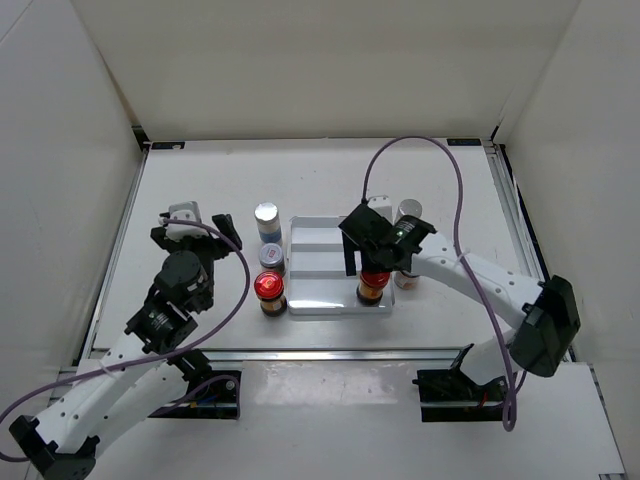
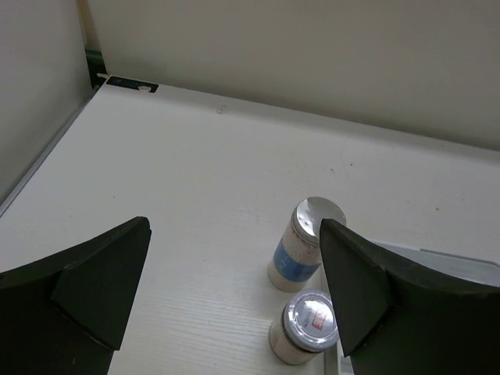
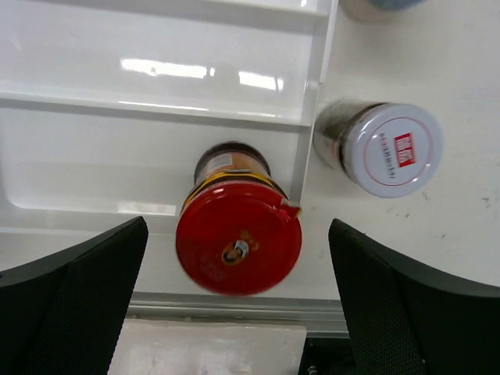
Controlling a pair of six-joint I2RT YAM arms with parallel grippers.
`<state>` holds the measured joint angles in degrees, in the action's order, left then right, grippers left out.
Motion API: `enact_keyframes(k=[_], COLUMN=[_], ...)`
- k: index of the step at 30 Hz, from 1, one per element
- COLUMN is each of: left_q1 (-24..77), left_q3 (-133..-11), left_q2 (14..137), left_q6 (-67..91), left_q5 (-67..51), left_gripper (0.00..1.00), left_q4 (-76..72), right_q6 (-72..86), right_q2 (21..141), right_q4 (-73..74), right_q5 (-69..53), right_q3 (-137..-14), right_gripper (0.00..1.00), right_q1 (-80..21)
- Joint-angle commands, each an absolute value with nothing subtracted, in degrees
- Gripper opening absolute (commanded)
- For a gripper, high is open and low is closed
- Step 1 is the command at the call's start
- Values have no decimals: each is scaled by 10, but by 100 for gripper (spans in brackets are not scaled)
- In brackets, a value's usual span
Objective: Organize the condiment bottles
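Note:
A red-capped jar point(image 1: 374, 286) with brown contents stands in the white ridged tray's point(image 1: 320, 262) near right corner. My right gripper point(image 1: 373, 268) hovers over it, open. In the right wrist view its fingers point(image 3: 78, 289) stand wide on both sides of the red cap point(image 3: 238, 238) without touching it. My left gripper point(image 1: 195, 228) is open and empty, left of a row beside the tray: a tall silver-capped blue-label jar point(image 1: 266, 216), a short silver-capped jar point(image 1: 271, 256) and a second red-capped jar point(image 1: 268, 288). The left wrist view shows the tall jar point(image 2: 305, 254) and the short jar point(image 2: 308, 324).
Right of the tray stand a short silver-capped jar point(image 3: 391, 148) and another silver-capped jar point(image 1: 408, 212) behind it, partly hidden by my right arm. The tray's far compartments point(image 3: 172, 47) hold nothing. White walls enclose the table on three sides.

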<state>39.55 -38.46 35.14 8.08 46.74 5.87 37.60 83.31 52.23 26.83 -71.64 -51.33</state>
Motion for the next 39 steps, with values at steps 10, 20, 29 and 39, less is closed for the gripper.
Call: enact_keyframes(k=[10, 20, 29, 39], left_q1=[397, 397, 397, 403], left_q3=[-400, -524, -517, -472], left_q2=[361, 503, 512, 544], left_q6=[41, 124, 245, 332], left_q5=[336, 193, 157, 105], left_gripper=[100, 92, 99, 97], left_q4=[79, 300, 394, 424], right_q6=[306, 380, 394, 376], right_q2=[600, 339, 257, 376], right_q4=[733, 743, 713, 701], right_q5=[510, 536, 532, 511], right_q3=[-811, -651, -590, -590], right_gripper=[100, 100, 100, 100], right_q1=[-535, -535, -535, -535])
